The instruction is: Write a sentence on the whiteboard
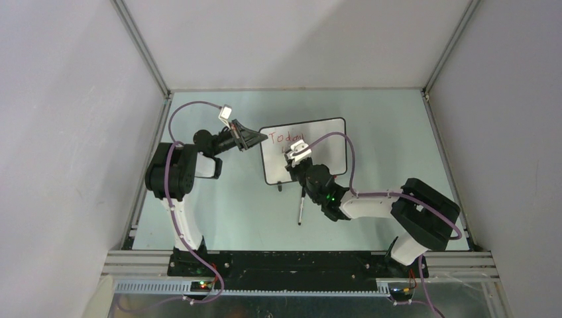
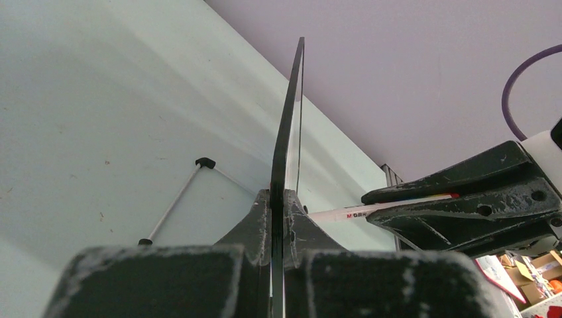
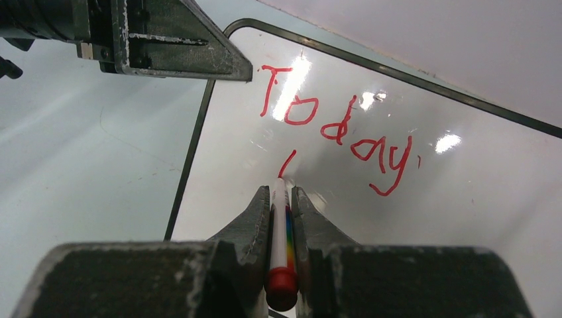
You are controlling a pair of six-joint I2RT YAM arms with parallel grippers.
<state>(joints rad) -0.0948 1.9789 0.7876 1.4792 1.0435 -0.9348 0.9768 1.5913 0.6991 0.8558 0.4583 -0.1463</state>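
The whiteboard [image 1: 331, 142] stands tilted at mid table, seen edge-on in the left wrist view [image 2: 289, 112]. My left gripper [image 1: 260, 138] [image 2: 279, 193] is shut on its left edge near the top corner. The sentence [image 1: 283, 138] [image 3: 338, 126] is the red word "Today" with a short red stroke [image 3: 286, 164] beneath it. Over the board's face, my right gripper [image 1: 296, 152] [image 3: 282, 192] is shut on a white marker [image 3: 280, 232] with a red end. The marker's tip sits at the foot of that stroke. The marker [image 2: 358, 211] also shows from the left wrist.
A white marker with a black cap lies on the table in front of the board. The board's wire stand with black feet [image 2: 173, 202] rests on the table behind it. Grey walls with metal posts [image 1: 142, 50] enclose the table. Purple cables [image 1: 344, 149] loop off both arms.
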